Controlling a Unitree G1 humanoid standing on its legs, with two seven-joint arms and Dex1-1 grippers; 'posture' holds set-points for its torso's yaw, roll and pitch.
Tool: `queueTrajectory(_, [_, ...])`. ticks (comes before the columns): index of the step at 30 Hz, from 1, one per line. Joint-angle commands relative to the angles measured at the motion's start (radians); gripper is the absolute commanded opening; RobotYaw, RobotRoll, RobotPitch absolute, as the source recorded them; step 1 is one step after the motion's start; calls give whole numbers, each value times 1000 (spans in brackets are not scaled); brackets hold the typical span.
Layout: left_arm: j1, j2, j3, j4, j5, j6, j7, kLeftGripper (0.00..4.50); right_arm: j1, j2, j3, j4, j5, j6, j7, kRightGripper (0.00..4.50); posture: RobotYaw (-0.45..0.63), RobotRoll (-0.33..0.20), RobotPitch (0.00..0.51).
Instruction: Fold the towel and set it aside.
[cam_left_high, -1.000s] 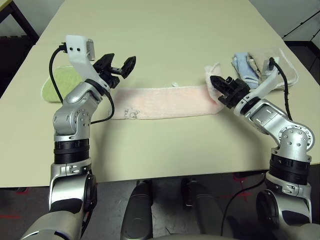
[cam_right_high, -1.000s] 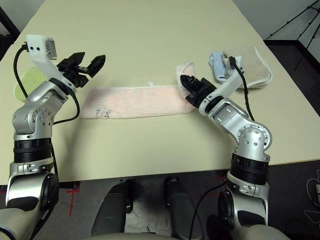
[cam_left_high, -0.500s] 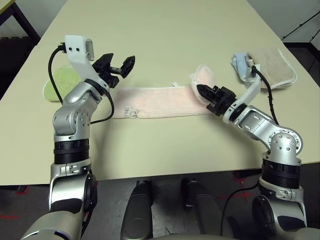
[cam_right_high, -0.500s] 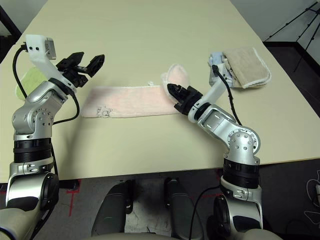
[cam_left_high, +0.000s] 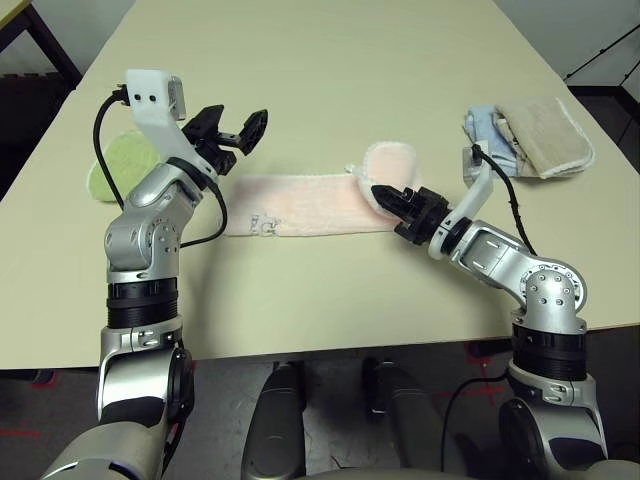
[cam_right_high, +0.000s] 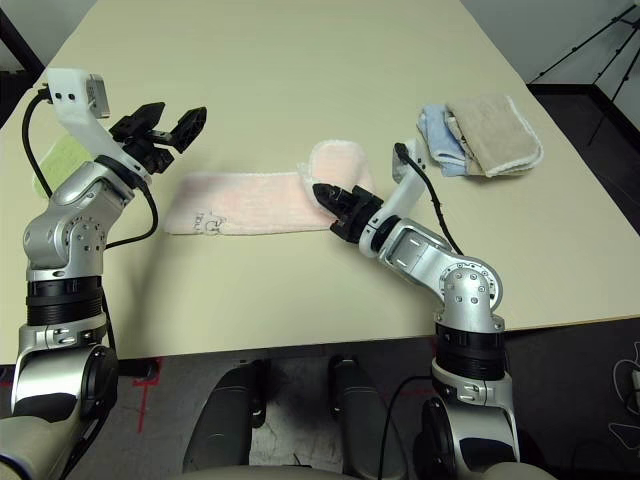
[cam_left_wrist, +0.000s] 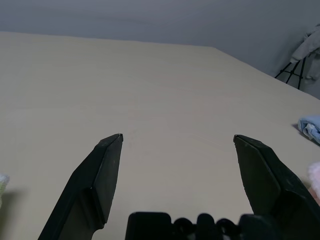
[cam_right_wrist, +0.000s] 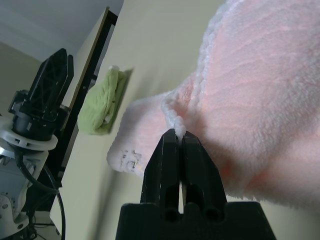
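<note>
The pale pink towel (cam_left_high: 300, 203) lies as a long strip across the middle of the table, its small dark logo (cam_left_high: 263, 226) near the left end. The right end is lifted and curls back over the strip. My right gripper (cam_left_high: 385, 194) is shut on that lifted edge of the towel (cam_right_wrist: 260, 95), its fingers (cam_right_wrist: 172, 155) pressed together on the white stitched hem. Above and behind the strip's left end, my left gripper (cam_left_high: 236, 129) hangs open and holds nothing; its fingers (cam_left_wrist: 107, 170) stand wide apart over bare table.
A light green folded cloth (cam_left_high: 125, 165) lies at the table's left edge, behind my left arm. A blue cloth (cam_left_high: 487, 132) and a beige cloth (cam_left_high: 543, 135) lie folded at the far right. The table's front edge runs close below both arms.
My right gripper has carried the towel's right end leftward over the strip, so the flat part is shorter. The left arm has stayed in place, open.
</note>
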Motion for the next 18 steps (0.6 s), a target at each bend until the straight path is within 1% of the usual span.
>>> queueTrajectory(1, [6, 9, 11, 6, 12, -13, 3, 4500, 33, 5, 19, -35, 20, 26, 2, 13, 198, 0, 175])
queueTrajectory(12, [5, 7, 8, 13, 16, -22, -1, 4500, 65, -6, 21, -36, 12, 39, -11, 13, 194, 0, 181])
queueTrajectory(18, [4, 8, 6, 13, 17, -22, -3, 4500, 72, -10, 28, -16, -17, 38, -2, 13, 196, 0, 179])
